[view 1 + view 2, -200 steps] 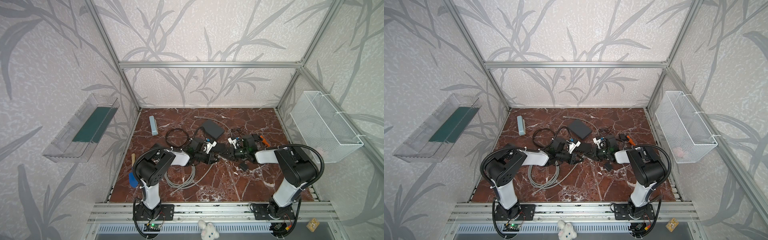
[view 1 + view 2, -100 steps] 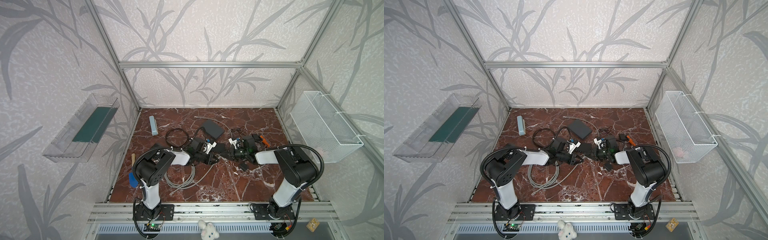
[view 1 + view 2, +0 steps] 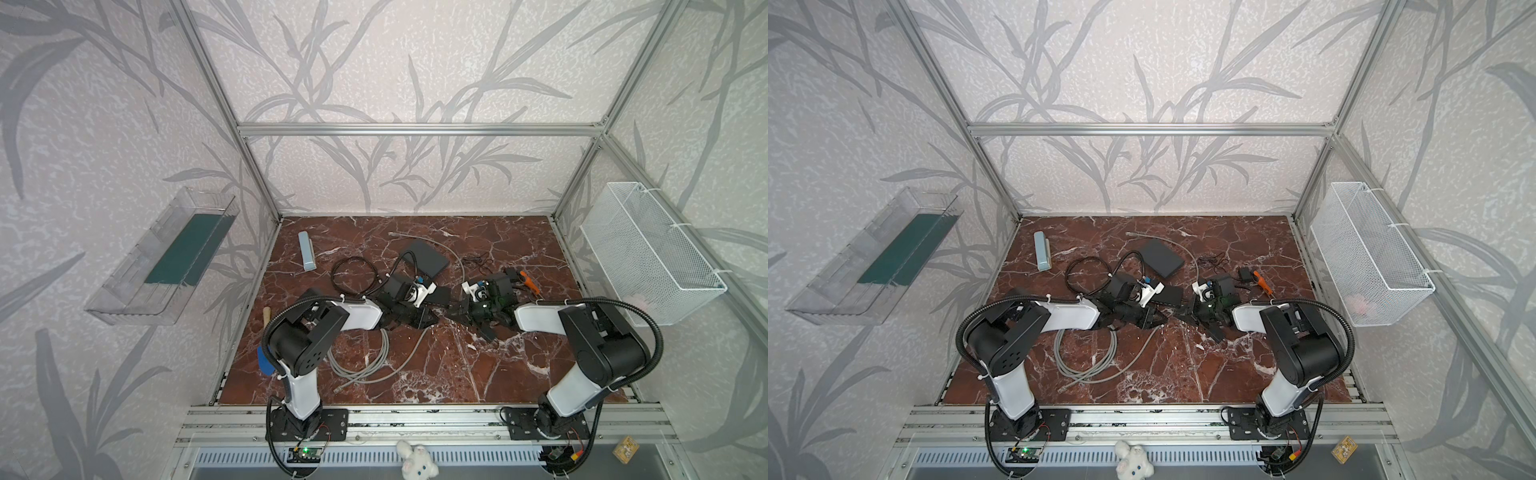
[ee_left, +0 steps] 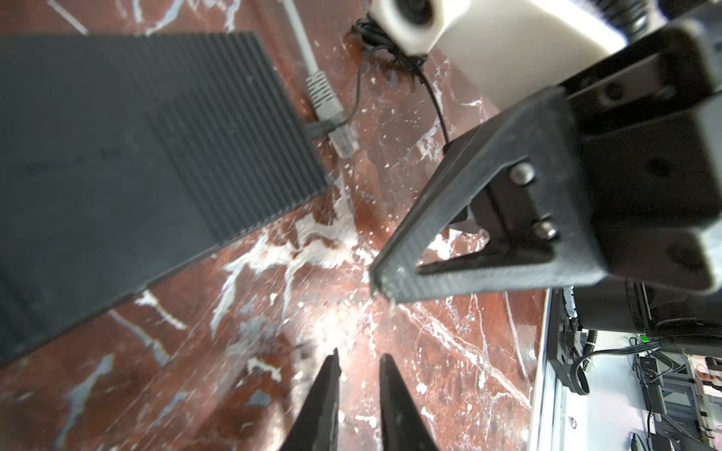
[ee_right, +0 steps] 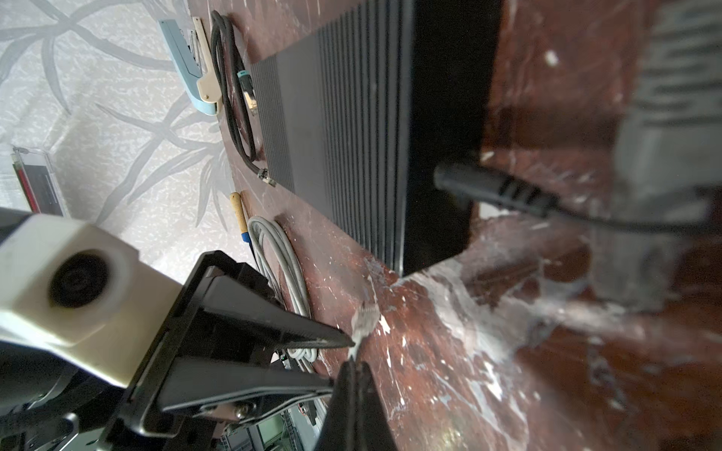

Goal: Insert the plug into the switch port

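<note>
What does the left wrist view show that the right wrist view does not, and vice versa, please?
Only the left wrist view shows the right arm's camera and a wire tangle. Only the right wrist view shows the stapler, black cable, grey coil and left arm's camera. Both show the switch, black plug, table, left pincer and right pincer.

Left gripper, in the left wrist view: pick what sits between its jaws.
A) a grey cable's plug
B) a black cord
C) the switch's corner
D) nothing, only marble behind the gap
D: the left gripper has a clear gap between its jaws, and only the marble table shows through it.
</note>
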